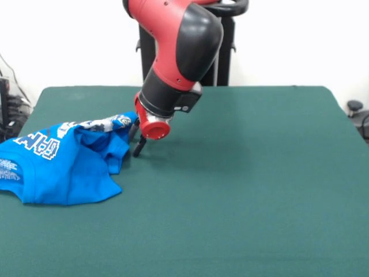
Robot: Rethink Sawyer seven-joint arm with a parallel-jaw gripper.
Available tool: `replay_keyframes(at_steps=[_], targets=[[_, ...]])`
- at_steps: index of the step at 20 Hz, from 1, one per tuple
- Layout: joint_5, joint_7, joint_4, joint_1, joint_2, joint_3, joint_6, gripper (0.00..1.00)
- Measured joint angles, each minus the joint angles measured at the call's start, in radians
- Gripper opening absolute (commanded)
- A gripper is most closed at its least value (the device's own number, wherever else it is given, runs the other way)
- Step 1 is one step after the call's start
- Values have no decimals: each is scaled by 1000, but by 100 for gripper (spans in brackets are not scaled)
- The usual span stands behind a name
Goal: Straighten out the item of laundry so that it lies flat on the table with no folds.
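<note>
The item of laundry, a bright blue T-shirt with white print and lettering, lies crumpled and folded over itself at the left side of the table. Part of it hangs past the table's left edge. My gripper is low over the table at the shirt's right edge, where a printed fold rises toward it. I cannot make out whether it holds the cloth. The red and black arm comes down from above and slants left toward the shirt.
Dark green cloth covers the table, which stretches wide to the right of and in front of the shirt. Cables and dark equipment sit off the left edge. A small dark object is past the right edge.
</note>
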Motion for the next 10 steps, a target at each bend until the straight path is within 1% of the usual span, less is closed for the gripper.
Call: replay_keyframes(at_steps=[5, 10], targets=[[66, 0, 0, 40, 51, -42, -16, 100], [107, 0, -1, 69, 75, -61, -26, 100]])
